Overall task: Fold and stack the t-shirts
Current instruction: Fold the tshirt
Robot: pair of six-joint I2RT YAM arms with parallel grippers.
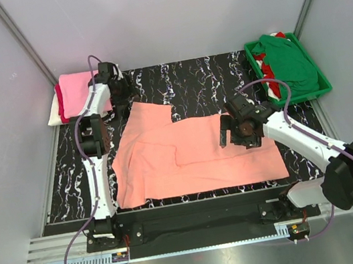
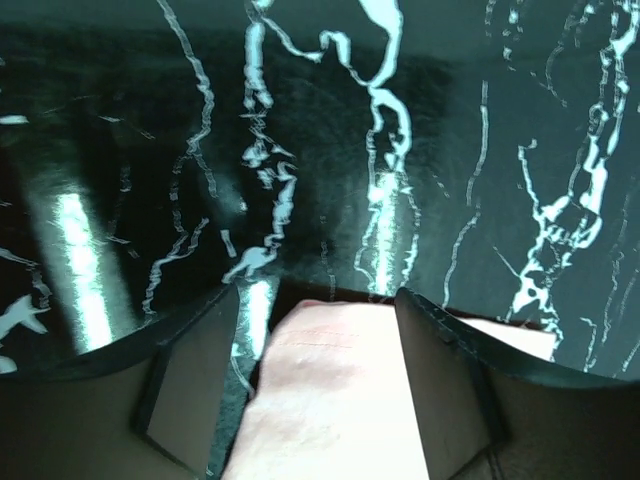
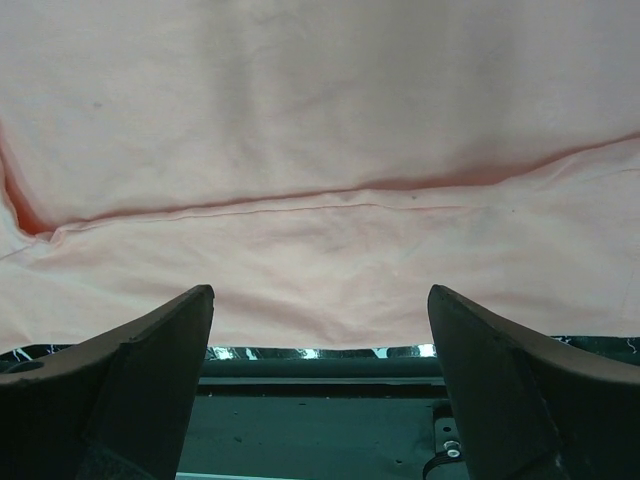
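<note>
A salmon-peach t-shirt (image 1: 194, 156) lies spread flat on the black marbled table, with a fold line across it (image 3: 320, 130). My left gripper (image 1: 123, 93) is at the shirt's far left corner. In the left wrist view, my left gripper (image 2: 318, 295) stands open around that hemmed corner (image 2: 330, 400); the cloth lies against the right finger (image 2: 450, 390), and bare table shows beside the left one. My right gripper (image 1: 229, 133) hovers over the shirt's right half. In the right wrist view it (image 3: 318, 290) is wide open with nothing between its fingers.
Folded t-shirts are stacked at the back left corner, bright pink (image 1: 77, 91) on top with red and white edges beneath. A green tray (image 1: 323, 84) at the back right holds a dark green shirt (image 1: 290, 62) and red and white cloth (image 1: 263, 63).
</note>
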